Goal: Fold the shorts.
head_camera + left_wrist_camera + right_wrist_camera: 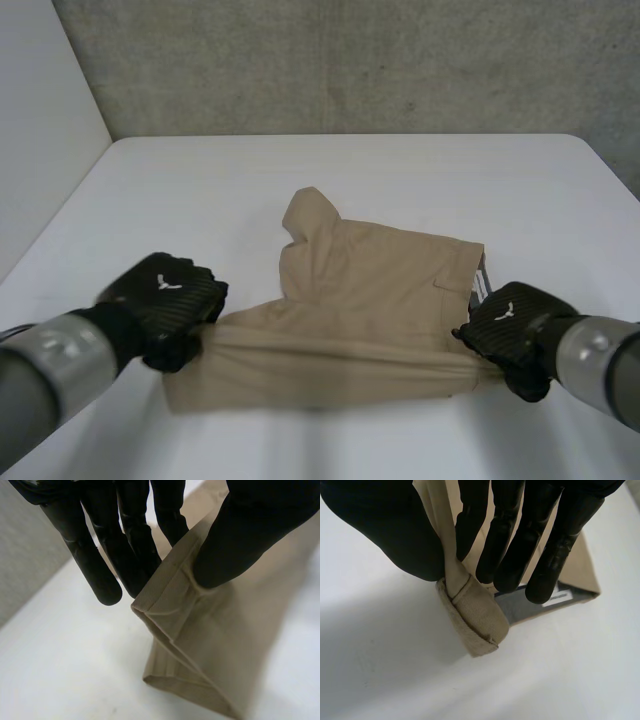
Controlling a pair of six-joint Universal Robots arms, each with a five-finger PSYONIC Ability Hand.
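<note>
Two corners of the tan shorts [380, 290] are pinched at the edge nearest me: my left hand [165, 300] clamps its fingers [135, 555] and thumb on a leg-hem corner at the shorts' left end, while my right hand [510, 330] clamps fingers and thumb on the rolled waistband corner at their right end, with the near edge stretched taut between them. Beyond that edge the rest of the shorts lies flat on the white surface [200, 180], the other leg pointing away from me toward the grey wall [350, 60].
</note>
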